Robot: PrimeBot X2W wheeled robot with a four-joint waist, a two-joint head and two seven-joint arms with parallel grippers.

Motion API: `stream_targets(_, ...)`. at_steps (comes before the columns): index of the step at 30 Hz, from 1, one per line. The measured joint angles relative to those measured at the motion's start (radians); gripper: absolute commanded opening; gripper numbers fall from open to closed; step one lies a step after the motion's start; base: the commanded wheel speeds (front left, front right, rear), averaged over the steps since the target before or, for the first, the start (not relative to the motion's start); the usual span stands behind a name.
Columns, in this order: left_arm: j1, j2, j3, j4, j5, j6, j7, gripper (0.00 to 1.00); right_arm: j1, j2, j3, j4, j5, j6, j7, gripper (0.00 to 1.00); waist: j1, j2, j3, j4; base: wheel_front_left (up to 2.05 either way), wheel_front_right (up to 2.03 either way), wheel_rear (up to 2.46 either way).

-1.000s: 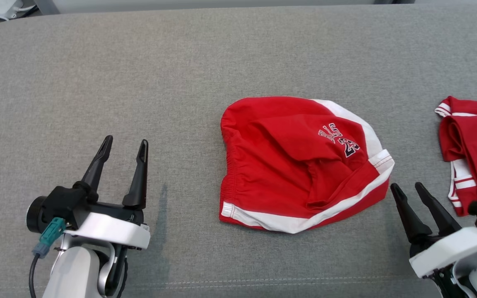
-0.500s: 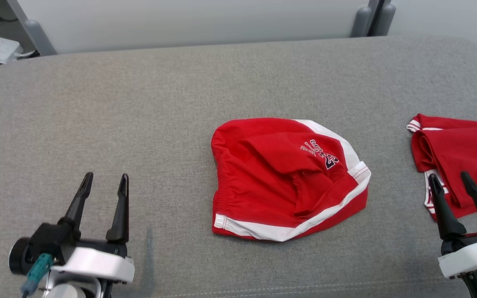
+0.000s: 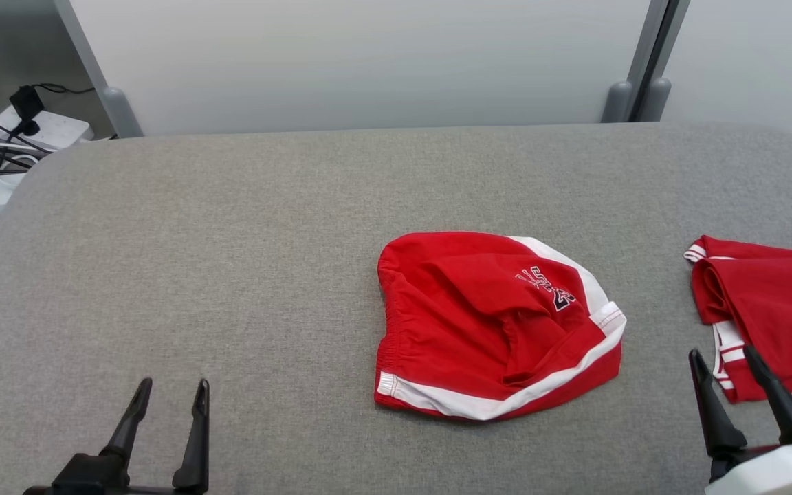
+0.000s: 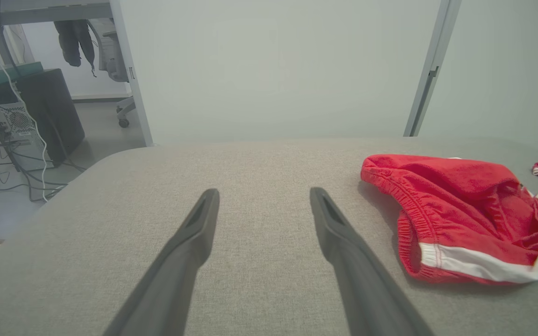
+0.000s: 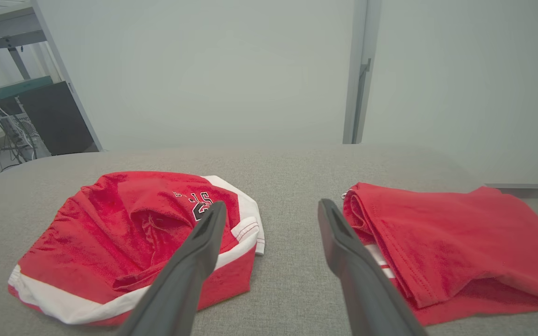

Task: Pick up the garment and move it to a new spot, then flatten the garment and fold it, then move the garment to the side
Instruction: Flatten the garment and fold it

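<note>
Head view: the red shorts (image 3: 492,330) lie crumpled mid-counter (image 3: 231,240), between the left pincer (image 3: 173,383) and the right pincer (image 3: 721,353). Both pincers are spread, empty and clear of cloth. A folded red garment (image 3: 774,316) lies at the right edge.
Left wrist view: fingers apart over bare counter, with the shorts off to their right.
Right wrist view: fingers apart, aimed at the gap between the shorts and the folded garment.
Step in hand: judged to be the first, with the pick-up not yet begun.
Next move: lower a pincer onto a raised fold or the waistband and close there, keeping clear of the folded garment.

Lettering (image 3: 548,289) on shorts (image 3: 451,337) partly illegible; folded garment (image 3: 774,316) beyond right edge.
</note>
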Motion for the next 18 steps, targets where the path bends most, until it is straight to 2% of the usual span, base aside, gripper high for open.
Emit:
stream_targets(10,0.039,0.016,-0.023,-0.039,0.005,0.007,0.026,1.00,0.079,0.062,-0.040,-0.067,-0.041,0.000,0.031,1.00,0.0000,0.0000,-0.026,0.020,0.00,0.00,0.00)
stream_targets(18,0.039,0.015,-0.040,-0.062,0.008,0.017,0.035,1.00,0.083,0.062,-0.045,-0.078,-0.050,0.000,0.040,1.00,0.0000,0.0000,-0.010,0.018,0.00,0.00,0.00)
